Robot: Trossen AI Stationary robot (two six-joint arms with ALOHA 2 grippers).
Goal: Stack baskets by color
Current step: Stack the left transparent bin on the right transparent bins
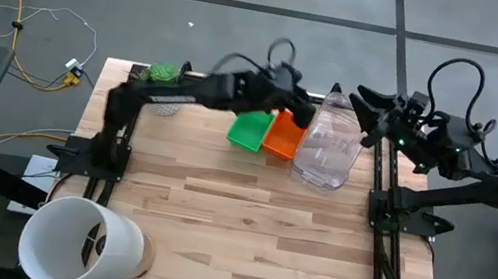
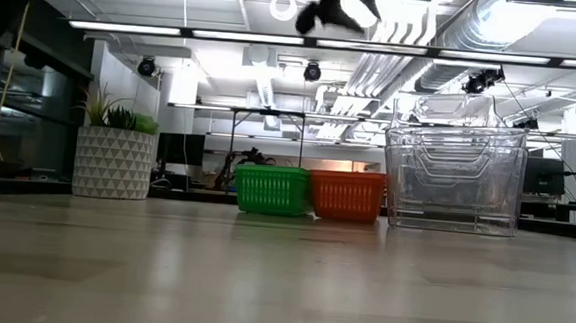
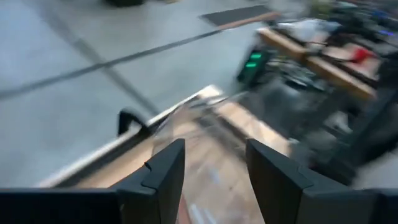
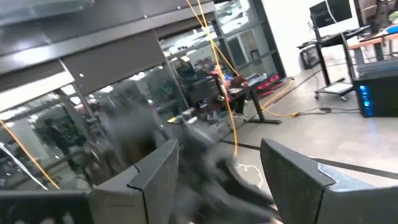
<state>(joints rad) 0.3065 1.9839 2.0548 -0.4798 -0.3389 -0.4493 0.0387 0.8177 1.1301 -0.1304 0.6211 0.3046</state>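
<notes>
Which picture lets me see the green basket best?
The low view: the green basket stands side-on and sharp, its perforated wall showing, right beside the orange-red basket. The high view shows it from above, partly under the left arm. Neither wrist view shows it.

- Looking past the left gripper (image 3: 214, 177), with two dark fingers (image 3: 165, 177) standing apart and a clear gap between them, nothing held.
- Seen beyond the fingers: a strip of the wooden table (image 3: 217, 134), blurred, with a pale edge running along it.
- A clear, glassy container (image 3: 199, 115) just ahead of the gap; its shape cannot be told exactly.
- A small dark bracket (image 3: 130, 119) at the table edge.
- Beyond the table, a grey floor (image 3: 93, 56) crossed by dark lines.
- Farther off, a dark piece of equipment with a green light (image 3: 254, 61), beside a cluttered bench (image 3: 323, 50), too blurred to identify.
</notes>
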